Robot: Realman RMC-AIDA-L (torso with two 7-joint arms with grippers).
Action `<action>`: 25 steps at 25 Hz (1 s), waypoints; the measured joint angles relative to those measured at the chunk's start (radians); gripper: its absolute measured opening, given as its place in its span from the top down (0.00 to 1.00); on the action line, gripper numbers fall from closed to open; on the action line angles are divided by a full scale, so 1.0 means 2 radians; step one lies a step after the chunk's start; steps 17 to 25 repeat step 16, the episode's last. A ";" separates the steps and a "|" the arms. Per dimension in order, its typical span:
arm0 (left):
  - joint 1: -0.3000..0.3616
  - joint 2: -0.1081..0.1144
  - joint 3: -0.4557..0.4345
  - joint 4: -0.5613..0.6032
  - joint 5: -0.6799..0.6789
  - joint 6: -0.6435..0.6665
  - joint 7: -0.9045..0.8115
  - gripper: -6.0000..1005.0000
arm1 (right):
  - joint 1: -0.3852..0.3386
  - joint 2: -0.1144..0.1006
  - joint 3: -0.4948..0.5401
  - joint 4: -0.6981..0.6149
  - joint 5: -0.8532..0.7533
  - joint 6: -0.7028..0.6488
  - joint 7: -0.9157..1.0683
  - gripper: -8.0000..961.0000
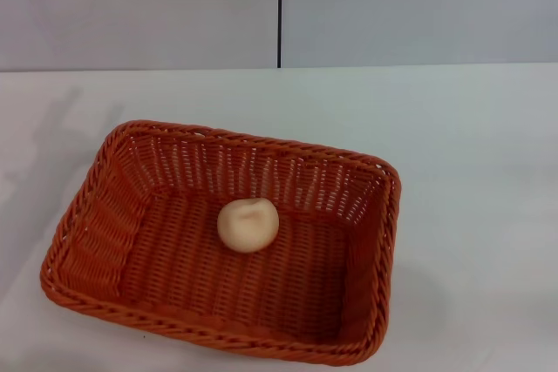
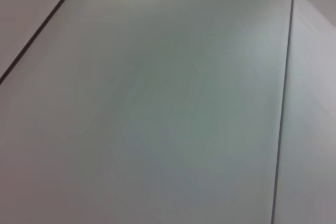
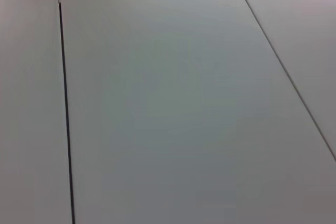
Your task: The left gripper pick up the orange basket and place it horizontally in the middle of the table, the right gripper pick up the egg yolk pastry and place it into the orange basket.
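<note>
- The table (image 1: 471,128): plain white top filling the lower three-quarters of the head view.
- The orange basket (image 1: 105,215): sits directly on it, lower centre-left of frame, slightly skewed.

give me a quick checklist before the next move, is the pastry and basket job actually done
1. Egg yolk pastry inside the orange basket: ok.
2. Basket lying long side across on the table, near the middle: ok, slightly skewed.
3. Pastry resting on the basket floor, away from the walls: ok.
4. Left gripper clear of the basket: ok, well above the table.
5. Right gripper clear of the basket: ok, well above the table.
</note>
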 joint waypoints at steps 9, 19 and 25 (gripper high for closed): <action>0.002 0.000 0.000 -0.006 0.000 0.008 0.000 0.19 | -0.004 0.000 -0.001 0.008 -0.001 -0.014 0.000 0.39; 0.005 0.001 0.000 -0.010 0.000 0.012 0.000 0.19 | -0.004 0.000 -0.002 0.013 -0.002 -0.014 0.000 0.39; 0.005 0.001 0.000 -0.010 0.000 0.012 0.000 0.19 | -0.004 0.000 -0.002 0.013 -0.002 -0.014 0.000 0.39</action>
